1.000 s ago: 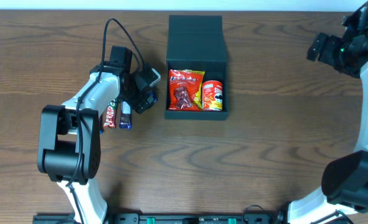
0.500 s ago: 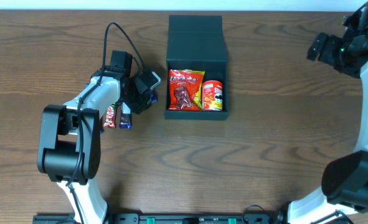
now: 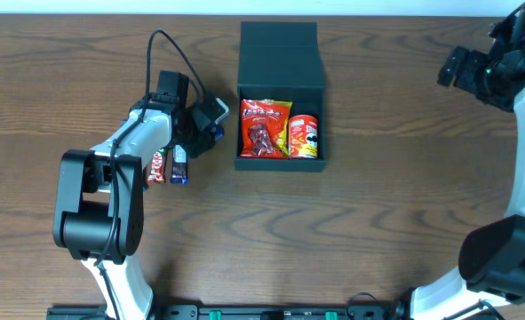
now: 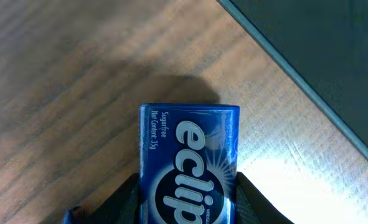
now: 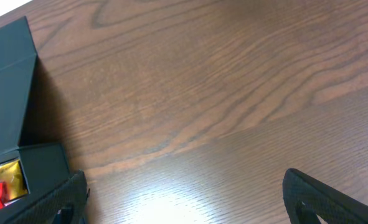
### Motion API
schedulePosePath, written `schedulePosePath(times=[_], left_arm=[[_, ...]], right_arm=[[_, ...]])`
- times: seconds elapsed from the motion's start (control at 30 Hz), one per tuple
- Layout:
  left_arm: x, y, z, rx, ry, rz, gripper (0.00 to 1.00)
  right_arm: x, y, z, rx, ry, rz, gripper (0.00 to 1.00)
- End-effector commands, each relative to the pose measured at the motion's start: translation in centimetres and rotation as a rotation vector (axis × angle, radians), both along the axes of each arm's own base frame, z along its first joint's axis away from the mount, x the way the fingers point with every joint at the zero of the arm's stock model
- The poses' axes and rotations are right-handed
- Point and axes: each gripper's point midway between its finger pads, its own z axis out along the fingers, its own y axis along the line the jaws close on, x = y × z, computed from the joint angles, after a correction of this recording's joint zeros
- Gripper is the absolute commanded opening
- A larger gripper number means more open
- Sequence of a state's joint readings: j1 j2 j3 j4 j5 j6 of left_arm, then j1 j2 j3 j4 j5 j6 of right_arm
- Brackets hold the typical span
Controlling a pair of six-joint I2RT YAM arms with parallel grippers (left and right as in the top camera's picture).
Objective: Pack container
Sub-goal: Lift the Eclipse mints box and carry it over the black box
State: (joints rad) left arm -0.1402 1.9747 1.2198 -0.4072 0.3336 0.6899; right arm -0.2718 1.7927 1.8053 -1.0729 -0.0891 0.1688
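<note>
The container [image 3: 278,164] sits just to the right of the left gripper [image 3: 204,133], with only a narrow strip of table between them, and well apart from the right gripper [image 3: 462,67]. Its flap lid [image 3: 280,44] lies open on the far side. In the left wrist view its dark side [image 4: 320,56] fills the upper right corner, ahead of the fingers and to their right.

The left gripper has its two fingers against both long sides of a blue mint tin [image 4: 190,143], so I judge that it grasps the tin. The right gripper hangs over the far right of the table with the jaws spread wide and nothing between them.

The step in hand appears to be carrying the tin into the box. To do it well, the grip should be firm before lifting, because the tin looks smooth and could slip. The tin should then rise above the near wall before it travels right.

Inside the container, a red snack bag [image 3: 264,129] takes the left part, nearest to the left gripper, and a small red chips can [image 3: 304,136] lies on its side against the right wall. Little free floor shows, so the tin will probably have to rest on top of the bag.

Two snack bars [image 3: 170,165] lie side by side on the table just behind the left gripper, on the robot's side, not yet packed.
</note>
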Motion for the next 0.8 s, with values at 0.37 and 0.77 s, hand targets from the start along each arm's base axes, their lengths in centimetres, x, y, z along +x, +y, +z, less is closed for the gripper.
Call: schedulePosePath(times=[0.37, 0.77], left_arm=[[7.5, -1.3, 8.3, -0.230, -0.096, 0.405, 0.06], [6.1, -13.8, 22.4, -0.419, -0.288, -0.195, 0.06]], right_arm=[[0.1, -0.2, 0.6, -0.003, -0.021, -0.012, 0.99], [0.8, -0.4, 1.1, -0.023, -0.051, 0.005, 0.99]])
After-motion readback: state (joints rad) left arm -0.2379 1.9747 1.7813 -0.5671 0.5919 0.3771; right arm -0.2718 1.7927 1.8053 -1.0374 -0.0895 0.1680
